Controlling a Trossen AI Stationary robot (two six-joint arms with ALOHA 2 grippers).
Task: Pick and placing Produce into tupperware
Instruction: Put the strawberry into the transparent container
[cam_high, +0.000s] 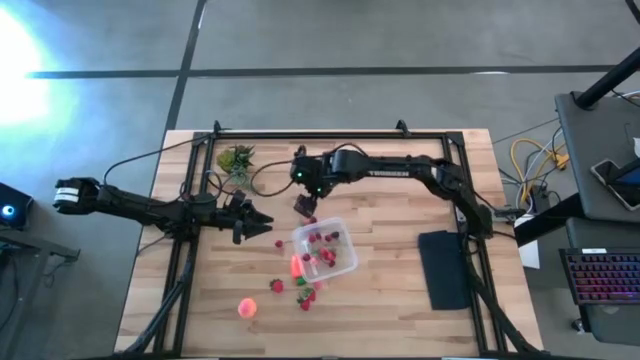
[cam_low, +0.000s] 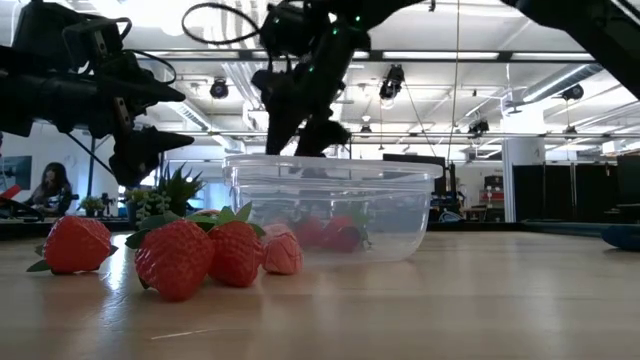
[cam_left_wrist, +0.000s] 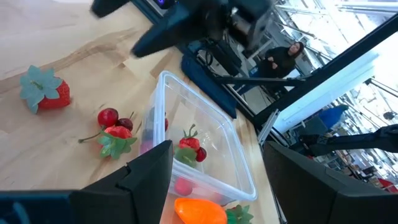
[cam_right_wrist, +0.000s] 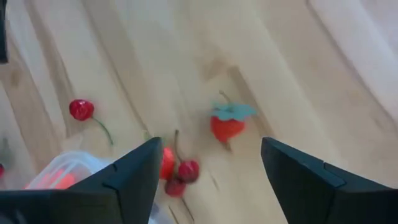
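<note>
Right gripper (cam_high: 305, 206), fingers apart and empty, just above the tupperware's (cam_high: 345, 232) far corner; left gripper (cam_high: 262, 225) apart beside it.

A lab hall: exposed ceiling ducts (cam_low: 250, 75), cabled desk with keyboard (cam_high: 605, 277)

Pale grainy wood table (cam_high: 400, 300), clear glossy plastic tupperware (cam_high: 326, 248), matt black pad (cam_high: 444, 268), dimpled shiny strawberries (cam_low: 190, 258)
</note>
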